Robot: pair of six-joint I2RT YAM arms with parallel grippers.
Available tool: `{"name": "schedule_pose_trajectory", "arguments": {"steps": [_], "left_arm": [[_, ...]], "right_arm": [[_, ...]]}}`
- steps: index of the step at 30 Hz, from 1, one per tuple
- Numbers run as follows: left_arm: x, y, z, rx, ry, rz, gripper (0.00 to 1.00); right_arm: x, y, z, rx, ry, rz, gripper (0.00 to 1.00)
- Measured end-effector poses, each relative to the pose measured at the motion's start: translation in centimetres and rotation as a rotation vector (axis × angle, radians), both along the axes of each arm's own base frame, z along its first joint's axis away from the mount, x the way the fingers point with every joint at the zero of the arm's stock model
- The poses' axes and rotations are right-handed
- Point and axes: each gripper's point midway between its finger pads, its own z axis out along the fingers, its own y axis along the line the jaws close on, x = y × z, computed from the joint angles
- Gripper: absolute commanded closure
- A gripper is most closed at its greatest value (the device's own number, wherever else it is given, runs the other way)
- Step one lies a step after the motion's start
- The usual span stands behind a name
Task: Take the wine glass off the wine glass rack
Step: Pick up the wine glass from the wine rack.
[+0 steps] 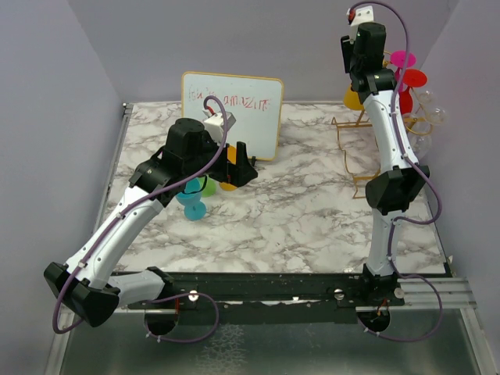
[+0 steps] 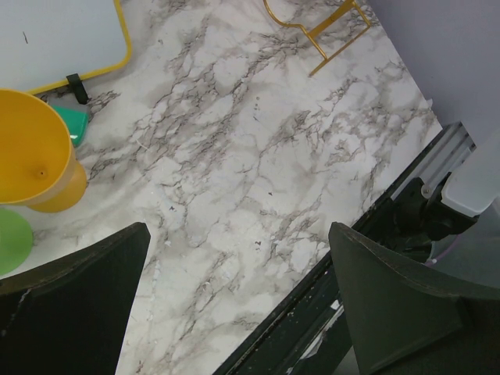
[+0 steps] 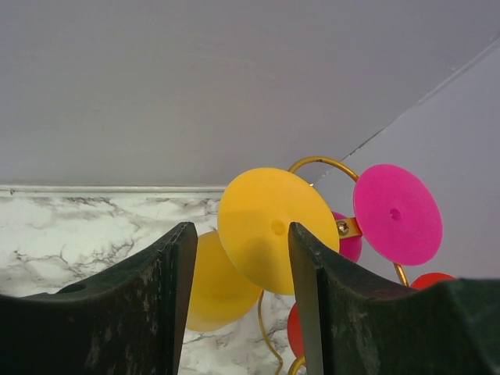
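Note:
The gold wire wine glass rack [image 1: 349, 150] stands at the table's far right, and its loop [image 3: 316, 162] and base [image 2: 316, 33] also show in the wrist views. On it hang a yellow wine glass [image 1: 353, 98], a pink one [image 1: 403, 58], a red one [image 1: 412, 78] and clear ones [image 1: 434, 117]. My right gripper [image 1: 348, 62] is raised high beside the rack. In its wrist view the right gripper [image 3: 241, 226] is open, with the yellow glass's round foot [image 3: 266, 226] just beyond the fingertips and its bowl [image 3: 212, 291] below. My left gripper [image 2: 238, 230] hangs open over bare marble.
A whiteboard [image 1: 232, 111] leans at the back centre. Teal [image 1: 191, 206], green [image 1: 208, 186] and orange [image 1: 228, 184] glasses stand under the left arm; the orange one [image 2: 35, 148] shows in the left wrist view. Purple walls close in the back and both sides.

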Motion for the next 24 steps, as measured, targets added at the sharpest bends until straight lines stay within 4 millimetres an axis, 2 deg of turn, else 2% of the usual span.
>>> {"name": "schedule_pose_trajectory", "arguments": {"steps": [7, 12, 18, 24], "left_arm": [[0.0, 0.0, 0.0, 0.000, 0.001, -0.001, 0.01], [0.0, 0.0, 0.0, 0.000, 0.000, 0.000, 0.01], [0.0, 0.0, 0.0, 0.000, 0.000, 0.000, 0.01], [0.0, 0.0, 0.0, 0.000, 0.000, -0.001, 0.01]], "right_arm": [[0.2, -0.1, -0.1, -0.015, 0.000, 0.001, 0.53], [0.3, -0.1, -1.5, -0.030, 0.032, 0.004, 0.56], [0.4, -0.1, -1.5, -0.033, 0.030, 0.004, 0.58], [0.5, -0.1, -1.3, -0.038, 0.024, 0.005, 0.65]]}}
